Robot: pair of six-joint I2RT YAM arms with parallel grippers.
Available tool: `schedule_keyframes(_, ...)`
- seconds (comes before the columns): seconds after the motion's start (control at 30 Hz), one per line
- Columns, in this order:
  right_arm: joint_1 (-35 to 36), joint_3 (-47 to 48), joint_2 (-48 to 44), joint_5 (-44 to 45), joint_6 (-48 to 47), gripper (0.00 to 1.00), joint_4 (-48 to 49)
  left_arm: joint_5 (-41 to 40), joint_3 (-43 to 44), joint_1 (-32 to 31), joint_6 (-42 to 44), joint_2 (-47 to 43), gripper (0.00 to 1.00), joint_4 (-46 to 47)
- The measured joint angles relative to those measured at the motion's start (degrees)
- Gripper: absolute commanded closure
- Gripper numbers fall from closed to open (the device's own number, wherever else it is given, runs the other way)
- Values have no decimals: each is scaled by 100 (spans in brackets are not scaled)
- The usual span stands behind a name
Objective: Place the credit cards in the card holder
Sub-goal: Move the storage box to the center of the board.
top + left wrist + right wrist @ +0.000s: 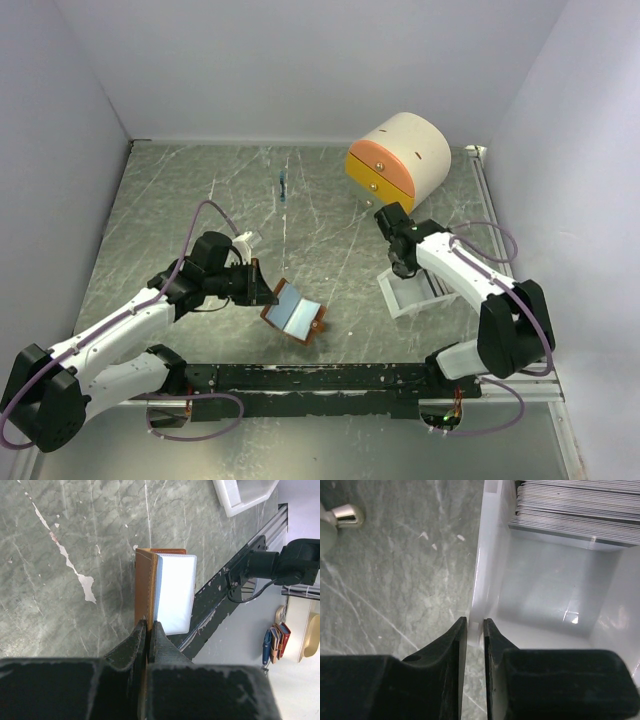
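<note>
Card holder [293, 312] is held open in the air above the front of the surface [200, 190], pale pockets facing up. Its long axis slants from far-left to near-right, with the snap-stud corner toward the black rail [330, 378]. Left jaws are clamped tight on the brown flap [145, 585]. From the wrist, that flap stands on edge and runs straight away from the jaws, pale panel flat beside it. The rail sits just beside the near corner, and there's open room on the far side, toward the back wall.

Over on the right, well apart, is the white tray [405, 295], credit cards [575, 510] stacked at one end. Right jaws hang at the tray's wall with only a sliver of gap between them, and the wall edge lines up with that gap. Pinching it or not, cannot tell. Drawer box [400, 160] sits back right.
</note>
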Motion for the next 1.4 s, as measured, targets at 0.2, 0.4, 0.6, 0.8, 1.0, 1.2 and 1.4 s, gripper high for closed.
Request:
schedule_keyframes(0.2,118,118,177,-179,-13,84,337,-22,0,0,0,0,93,0)
schedule_keyframes(0.4,197,367,437,-367,-13,83,492,-46,-2,0,0,0,93,-4)
schedule_keyframes(0.6,227,400,481,-483,-223,61,723,-105,-2,-4,0,0,93,-7)
schedule_keyframes(0.8,227,393,262,-310,-1139,45,988,-142,0,-4,2,0,93,-17)
schedule_keyframes(1.0,227,396,-251,-22,-3434,45,1335,-164,0,-7,2,0,93,-66)
schedule_keyframes(1.2,225,474,-227,-31,-5818,45,1346,-177,0,-7,2,7,93,-79)
schedule_keyframes(1.4,205,844,385,70,-6778,46,979,-177,0,-7,2,61,93,-81)
